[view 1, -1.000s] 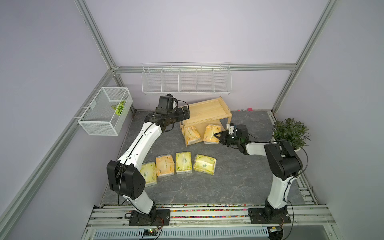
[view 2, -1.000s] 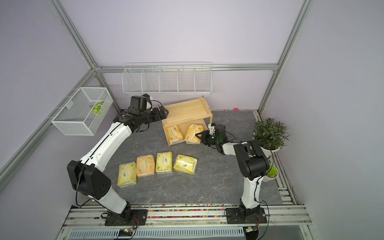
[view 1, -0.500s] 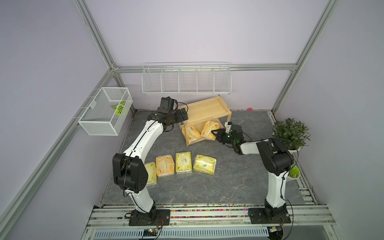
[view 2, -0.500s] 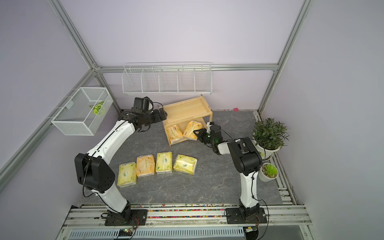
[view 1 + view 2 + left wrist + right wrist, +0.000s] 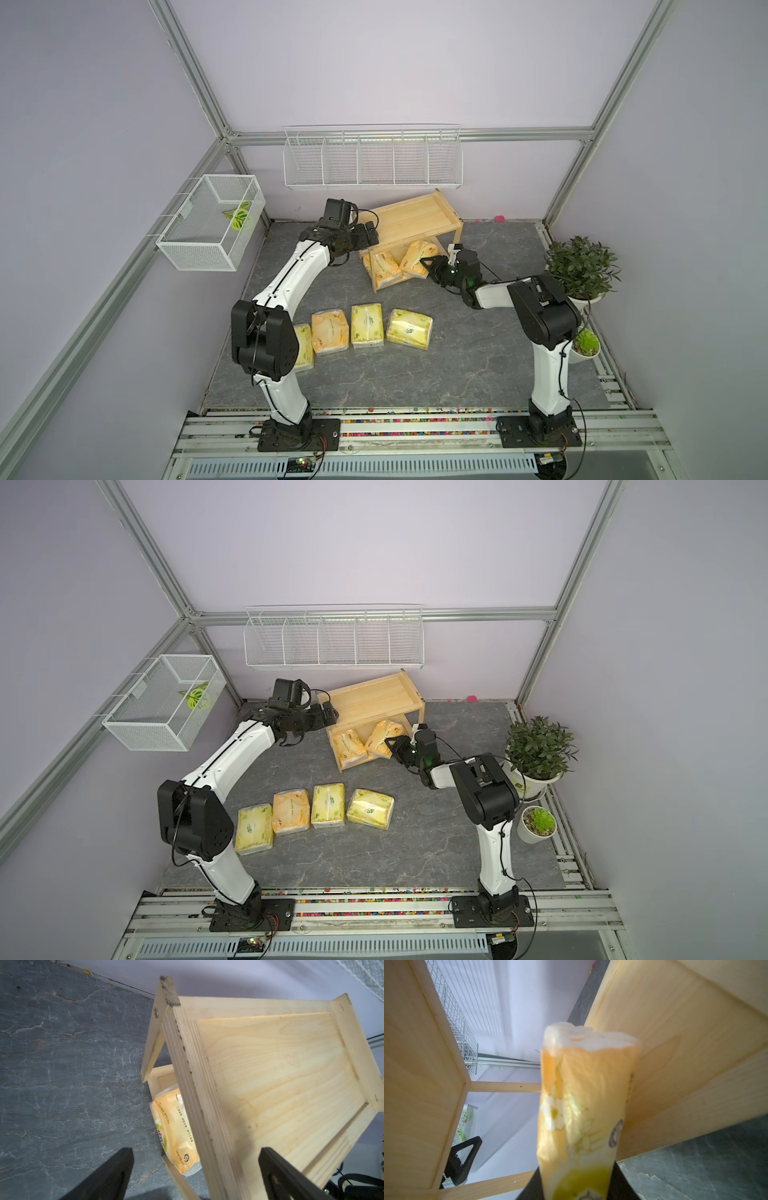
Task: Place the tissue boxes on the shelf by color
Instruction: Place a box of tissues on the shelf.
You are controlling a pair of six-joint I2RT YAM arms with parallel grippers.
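My right gripper (image 5: 575, 1185) seems clamped on the end of an orange pack (image 5: 583, 1095), blurred mid-frame, leaning in the lower tier of the shelf (image 5: 409, 214). I judge it soft, light and slick, best pinched across its narrow middle. My left gripper (image 5: 370, 235) gapes empty at the shelf's left edge.

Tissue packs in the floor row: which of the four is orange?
The orange pack, second from the left arm's end of the row; the other three are pale yellow-green.
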